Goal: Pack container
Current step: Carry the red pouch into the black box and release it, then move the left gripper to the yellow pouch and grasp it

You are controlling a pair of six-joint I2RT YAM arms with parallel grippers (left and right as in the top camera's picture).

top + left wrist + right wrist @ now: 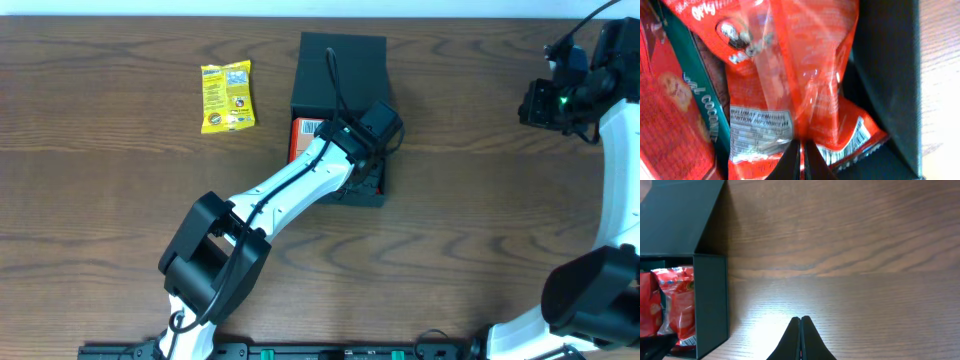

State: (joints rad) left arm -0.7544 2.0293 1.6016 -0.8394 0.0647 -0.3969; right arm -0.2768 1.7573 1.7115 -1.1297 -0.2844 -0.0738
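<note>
The black container stands at the table's far middle with its flap lid open toward the back. My left gripper reaches down into it. In the left wrist view its fingers are pinched on a crinkled red snack bag that lies inside against the container's black wall. A red cookie box with a teal side lies beside the bag. My right gripper is shut and empty at the far right, over bare table. It sees the container from the side.
A yellow snack package lies flat on the wood table to the left of the container. The open lid slopes up behind the box. My left arm crosses the table's middle from the front edge.
</note>
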